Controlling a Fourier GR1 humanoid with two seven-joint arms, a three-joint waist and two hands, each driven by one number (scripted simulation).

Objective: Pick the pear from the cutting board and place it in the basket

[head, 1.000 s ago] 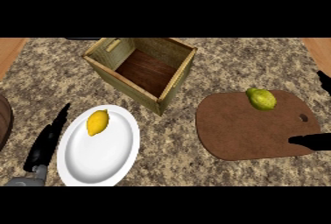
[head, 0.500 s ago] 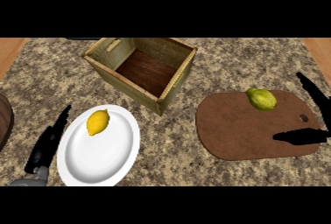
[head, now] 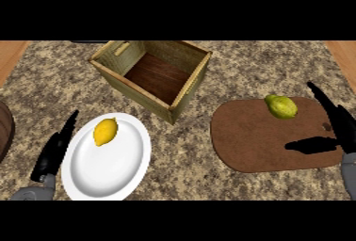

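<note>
The pear (head: 281,106) sits on the far part of the cutting board (head: 264,146), near its back edge, well apart from the basket (head: 182,96) that stands farther left on the tabletop (head: 243,66); the right hand (head: 332,126) is over the board's right side, fingers straight and spread from the thumb, holding nothing; the pear lies up and to the left of it, just beside the fingertips but not touched. The pear's long axis seems to run roughly front to back, though it is hard to judge from above. The right hand is much the nearer; the left hand (head: 52,154) rests open at the left of a white plate (head: 122,174) bearing a lemon (head: 105,132). The right hand's wrist is cut off by the edge.
</note>
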